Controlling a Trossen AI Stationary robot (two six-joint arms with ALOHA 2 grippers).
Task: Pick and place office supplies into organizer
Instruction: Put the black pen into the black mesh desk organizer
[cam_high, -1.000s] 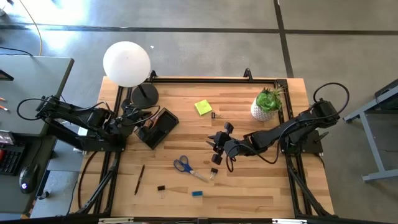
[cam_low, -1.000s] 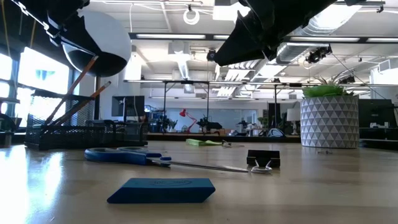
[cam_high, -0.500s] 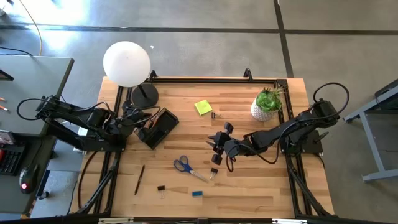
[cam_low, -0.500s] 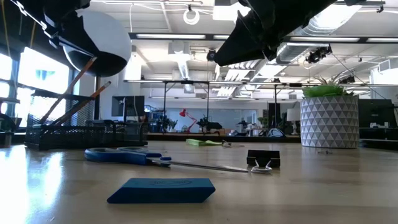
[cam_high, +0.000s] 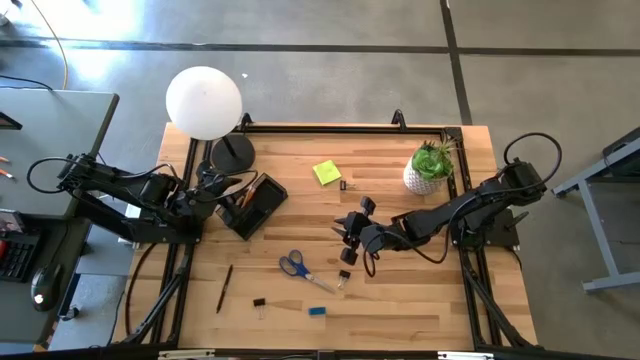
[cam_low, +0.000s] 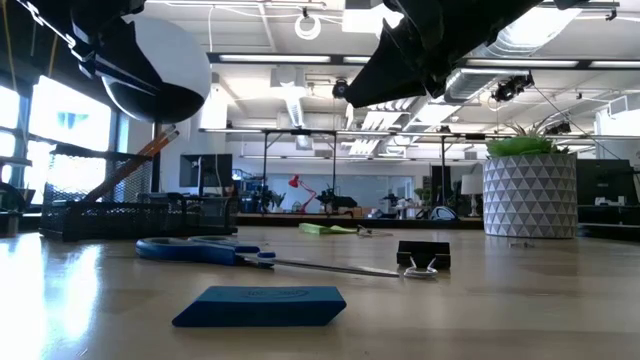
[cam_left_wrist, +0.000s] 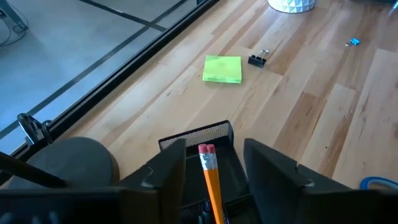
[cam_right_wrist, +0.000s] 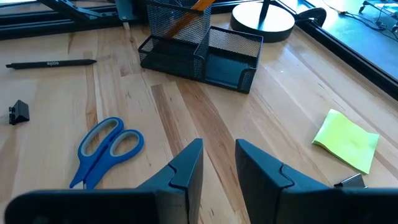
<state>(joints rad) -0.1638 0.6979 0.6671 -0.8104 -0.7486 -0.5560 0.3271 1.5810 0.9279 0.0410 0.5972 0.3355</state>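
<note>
Wooden table (cam_high: 400, 300) — lamp base (cam_high: 232, 152) beside organizer (cam_high: 255, 205)

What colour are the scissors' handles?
Blue; the scissors show best in the right wrist view.

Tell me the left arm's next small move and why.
Probably lift the left gripper straight up, clear of the black mesh organizer. Its fingers look spread apart, and the orange pencil with a pink eraser stands between them, seemingly untouched, its lower end inside the organizer's cup. The thin dark pen on the wooden table would be a sensible next target.
</note>
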